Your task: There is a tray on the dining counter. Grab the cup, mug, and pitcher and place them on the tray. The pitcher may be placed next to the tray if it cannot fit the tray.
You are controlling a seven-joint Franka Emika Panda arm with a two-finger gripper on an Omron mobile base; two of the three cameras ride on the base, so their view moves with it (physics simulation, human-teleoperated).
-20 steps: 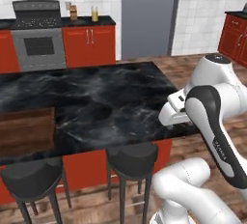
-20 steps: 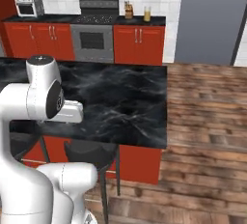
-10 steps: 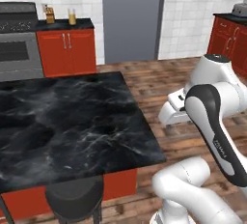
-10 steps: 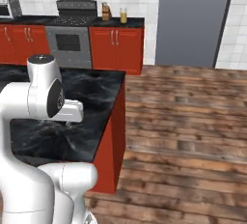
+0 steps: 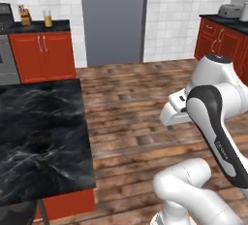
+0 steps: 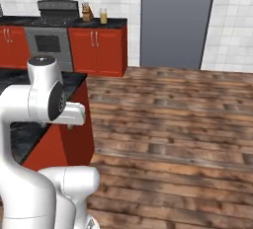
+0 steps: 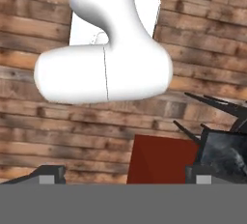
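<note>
The pitcher point(image 5: 47, 18), a clear glass with orange-yellow liquid, stands on the far red-cabinet worktop; in the right base view the pitcher point(image 6: 103, 15) is beside the stove. The black marble dining counter point(image 5: 38, 136) fills the left, and its corner point(image 6: 74, 79) shows behind my arm. My gripper point(image 7: 124, 175) is open with nothing between its fingers, folded low over the wooden floor next to the counter's red base point(image 7: 159, 160). My hand point(image 5: 174, 112) hangs tucked under the arm, far from the pitcher. The tray, cup and mug are out of view.
A tall grey door point(image 5: 114, 20) stands at the back. A brown knife block point(image 5: 23, 14) sits left of the pitcher. The stove point(image 6: 49, 35) is at the back left. Red cabinets with a toaster point(image 5: 227, 9) line the right. Wooden floor point(image 6: 173, 124) lies ahead.
The whole picture has swung right as the base moved: the dining counter slid left and the tray left the views. My arm kept its pose and the gripper stayed open.
</note>
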